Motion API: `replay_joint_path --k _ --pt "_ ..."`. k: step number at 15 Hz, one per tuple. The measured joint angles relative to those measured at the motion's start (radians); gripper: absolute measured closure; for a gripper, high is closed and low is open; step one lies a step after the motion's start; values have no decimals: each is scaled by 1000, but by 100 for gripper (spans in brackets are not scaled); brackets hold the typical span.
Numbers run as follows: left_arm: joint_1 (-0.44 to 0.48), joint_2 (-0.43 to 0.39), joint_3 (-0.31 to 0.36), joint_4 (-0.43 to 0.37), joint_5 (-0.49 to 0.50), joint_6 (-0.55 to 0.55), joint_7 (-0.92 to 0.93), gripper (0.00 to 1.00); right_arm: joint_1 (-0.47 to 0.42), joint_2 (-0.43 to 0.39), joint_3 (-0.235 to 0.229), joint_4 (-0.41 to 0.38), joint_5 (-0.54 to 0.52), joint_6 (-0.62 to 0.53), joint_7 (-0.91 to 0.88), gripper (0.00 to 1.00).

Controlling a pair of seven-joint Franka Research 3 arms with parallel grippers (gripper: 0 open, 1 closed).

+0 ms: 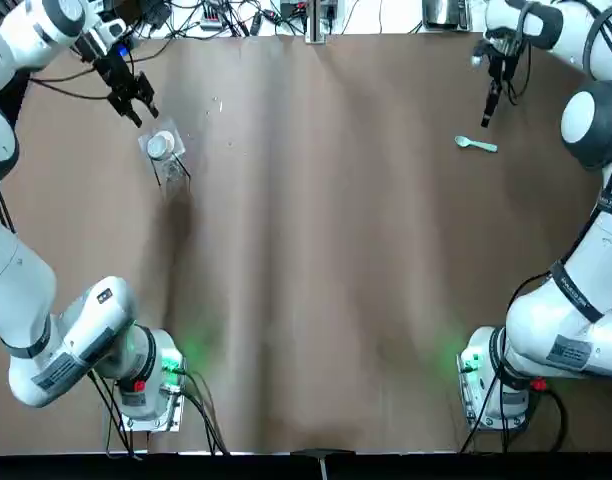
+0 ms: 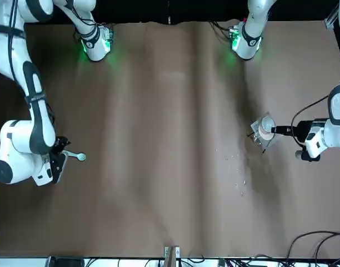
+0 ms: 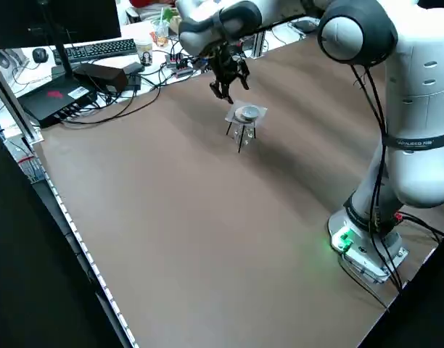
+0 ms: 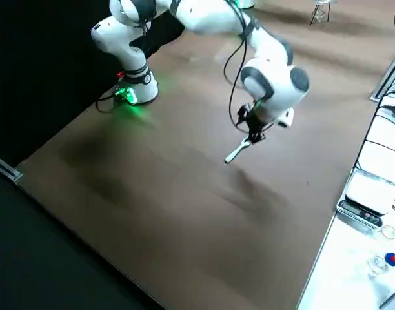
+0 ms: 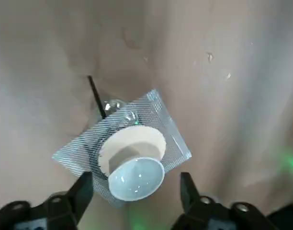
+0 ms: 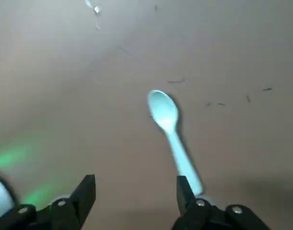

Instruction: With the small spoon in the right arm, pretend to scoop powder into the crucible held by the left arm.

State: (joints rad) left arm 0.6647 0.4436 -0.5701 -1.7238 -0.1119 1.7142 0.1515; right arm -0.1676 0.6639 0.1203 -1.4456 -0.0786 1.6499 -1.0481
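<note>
Tabletop (image 1: 316, 250): crucible (image 5: 135, 175) atop mesh stand (image 5: 168, 127)

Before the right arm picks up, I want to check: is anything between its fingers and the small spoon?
Nothing visible is. The small spoon lies flat on the table, and the right gripper hangs open above it.

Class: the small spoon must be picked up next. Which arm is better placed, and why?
Right. The right gripper, open, hovers close to the spoon; the left gripper is far off, by the crucible.
</note>
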Motion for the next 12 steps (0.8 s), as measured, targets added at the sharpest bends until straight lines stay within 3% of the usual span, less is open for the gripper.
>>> replay_joint_path --k 3,7,11,12 --pt "-45 -6 -2 62 113 -18 -90 0 61 -57 1 16 -1 -58 199 23" --pt "-143 -18 -4 143 246 -58 -202 0 89 -135 7 21 4 -117 460 22" --pt "-318 -43 0 213 283 -59 -392 0 86 -271 6 23 74 -192 667 19" --pt "-349 -45 2 226 284 -59 -421 0 87 -300 6 23 80 -195 679 13"
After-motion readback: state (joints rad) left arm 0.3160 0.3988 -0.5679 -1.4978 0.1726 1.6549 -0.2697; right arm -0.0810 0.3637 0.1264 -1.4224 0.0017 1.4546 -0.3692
